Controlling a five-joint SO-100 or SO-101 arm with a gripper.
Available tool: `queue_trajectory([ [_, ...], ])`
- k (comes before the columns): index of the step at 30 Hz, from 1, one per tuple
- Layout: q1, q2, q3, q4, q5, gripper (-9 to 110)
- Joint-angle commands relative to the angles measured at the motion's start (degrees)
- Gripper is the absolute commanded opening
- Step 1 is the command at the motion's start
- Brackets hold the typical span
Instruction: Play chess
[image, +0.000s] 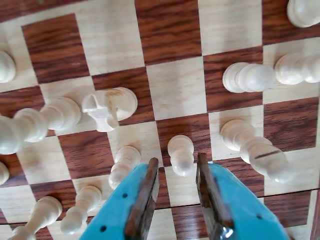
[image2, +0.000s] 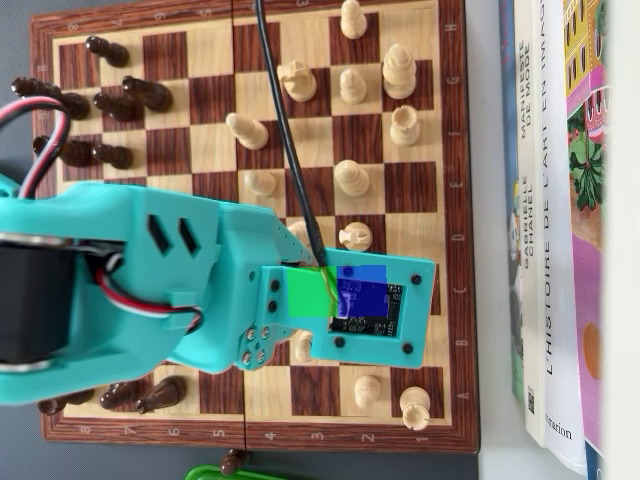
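A: End effector (image: 176, 172) state?
B: Spread apart, pinching nothing, low over the chessboard (image: 175, 85).
A: Target piece?
B: White pawn (image: 181, 155) standing just ahead of the fingertips, centred on the gap. Overhead view: arm hides it.

In the wrist view the gripper (image: 176, 172) enters from the near edge, its two turquoise fingers (image: 240, 205) faced with dark brown pads (image: 207, 192). The jaws stand parted, with a clear gap between the tips, and nothing is clamped between them. In the overhead view the turquoise arm (image2: 150, 285) reaches in from the left toward the right, its wrist carrying a small camera board (image2: 365, 305) at the right end, which hides the fingers below.
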Motion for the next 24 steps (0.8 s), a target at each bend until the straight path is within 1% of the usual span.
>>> queue_trajectory([
  [1,0.8,4.1,-1.4,-0.7,-0.3,12],
  [13,1.3,17.6,-0.6,-0.7,-0.3,12],
  [24,1.1,37.0,10.2,-0.8,0.3,12],
])
